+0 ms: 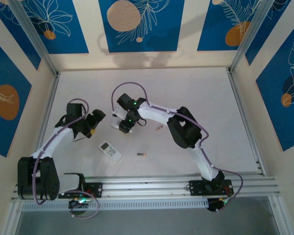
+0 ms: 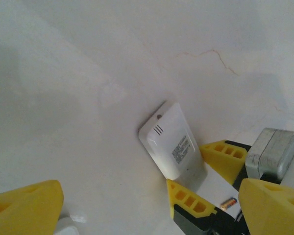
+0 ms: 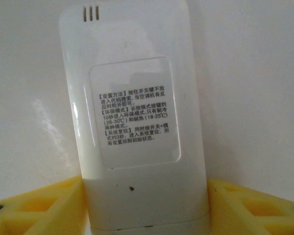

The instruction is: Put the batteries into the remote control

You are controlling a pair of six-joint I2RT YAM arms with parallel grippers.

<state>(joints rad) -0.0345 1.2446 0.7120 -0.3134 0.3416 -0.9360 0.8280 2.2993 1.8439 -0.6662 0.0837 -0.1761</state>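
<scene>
Right gripper (image 3: 146,180) straddles a white remote (image 3: 132,98) lying back-up, fingers seemingly pinching its sides. Left gripper (image 1: 94,126) just beside it, spread wide. Second remote (image 1: 110,151) face-up, nearer the bases. One battery (image 1: 158,128) loose on the held remote's right; another battery (image 1: 141,154) near the second remote.

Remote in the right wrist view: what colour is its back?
White remote, clearest in the right wrist view.

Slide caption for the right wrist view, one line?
Remote, printed label facing the camera, its near end pinched between the right gripper's yellow fingers.
</scene>
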